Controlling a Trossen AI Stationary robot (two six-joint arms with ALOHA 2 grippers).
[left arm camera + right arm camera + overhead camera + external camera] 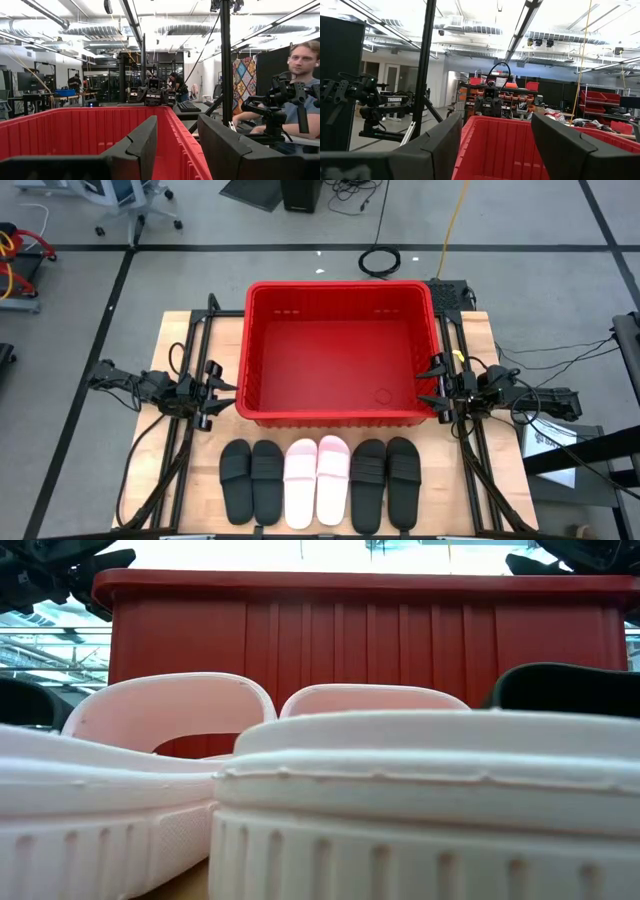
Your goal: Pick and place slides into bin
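Observation:
Six slides lie side by side in a row on the table's near half, soles down: two black [251, 480], two pale pink [316, 478], two black [385, 482]. The pink pair [300, 790] fills the low view. Behind them stands the red bin [338, 352], with nothing in it. My left gripper [226, 394] hangs open at the bin's near left corner, my right gripper [428, 383] open at its near right corner. Each points at the bin [75, 130] [505, 145] and holds nothing.
Dark frame rails [190, 440] [475, 460] run along both sides of the wooden table [165, 340]. Papers [545, 442] lie at the right edge. A person [300, 100] sits beyond the table in the left wrist view.

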